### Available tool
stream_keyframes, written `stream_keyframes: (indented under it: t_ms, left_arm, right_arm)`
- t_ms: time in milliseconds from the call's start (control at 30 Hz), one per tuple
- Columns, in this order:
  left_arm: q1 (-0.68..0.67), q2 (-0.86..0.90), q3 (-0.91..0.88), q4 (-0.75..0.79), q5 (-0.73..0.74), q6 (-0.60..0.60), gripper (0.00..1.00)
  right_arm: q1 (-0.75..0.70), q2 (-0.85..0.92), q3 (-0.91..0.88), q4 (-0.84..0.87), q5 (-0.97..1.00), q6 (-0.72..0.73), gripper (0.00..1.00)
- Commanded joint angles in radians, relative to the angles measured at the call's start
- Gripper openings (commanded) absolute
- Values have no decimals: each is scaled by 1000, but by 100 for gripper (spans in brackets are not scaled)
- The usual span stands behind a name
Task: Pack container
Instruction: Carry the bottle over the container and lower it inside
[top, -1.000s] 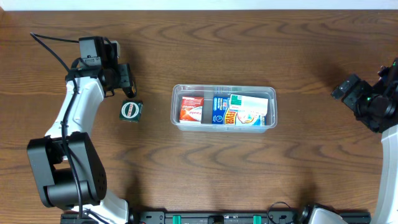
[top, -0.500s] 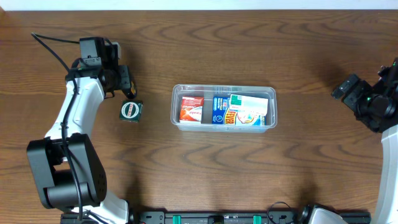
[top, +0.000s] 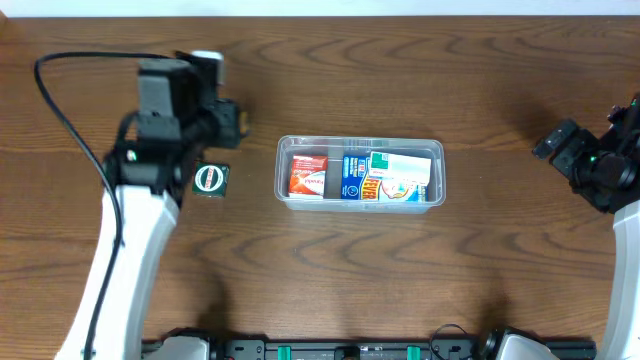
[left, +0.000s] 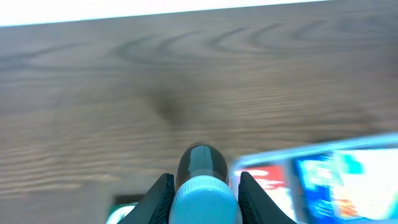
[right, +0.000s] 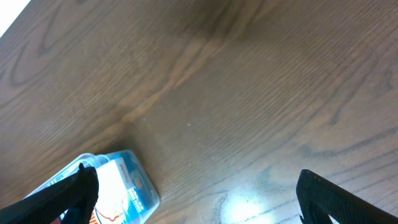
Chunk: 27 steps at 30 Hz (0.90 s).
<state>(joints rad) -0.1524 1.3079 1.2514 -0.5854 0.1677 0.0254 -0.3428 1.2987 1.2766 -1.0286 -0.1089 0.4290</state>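
Note:
The clear plastic container sits mid-table and holds a red box, a blue box and a white-and-teal box. My left gripper hovers just left of it, shut on a small dark bottle with a light blue cap. The left wrist view is blurred and shows the container's rim below right. A small green box lies on the table under the left arm. My right gripper is open and empty at the far right, with the container's corner at its lower left.
The wooden table carries only these things. The table's far edge shows at the top of the left wrist view. The left arm's black cable loops over the left side.
My left arm has swung right toward the container and risen closer to the overhead camera. The green box, the container and the right arm have not moved.

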Motion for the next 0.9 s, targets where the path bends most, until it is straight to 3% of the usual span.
stream_keyframes:
  t_ms: [0, 200, 367, 400, 567, 867]
  left_arm:
    - [-95, -35, 10, -22, -26, -120, 20]
    - [-267, -19, 10, -51, -32, -176, 19]
    - [-369, 32, 10, -63, -129, -259, 19]
    - [-385, 50, 10, -66, -144, -281, 15]
    - [-439, 165, 9, -53, -207, -375, 13]
    - [-469, 342, 9, 26, -292, -440, 13]
  right_arm:
    - [-3, 2, 4, -1, -4, 8, 99]
    - [-3, 2, 4, -1, -4, 8, 99]
    - [-3, 2, 4, -1, -4, 8, 99]
    - [-3, 2, 4, -1, -4, 8, 99]
    - [-3, 2, 4, -1, -4, 8, 99]
    - [-3, 2, 4, -1, -4, 8, 99]
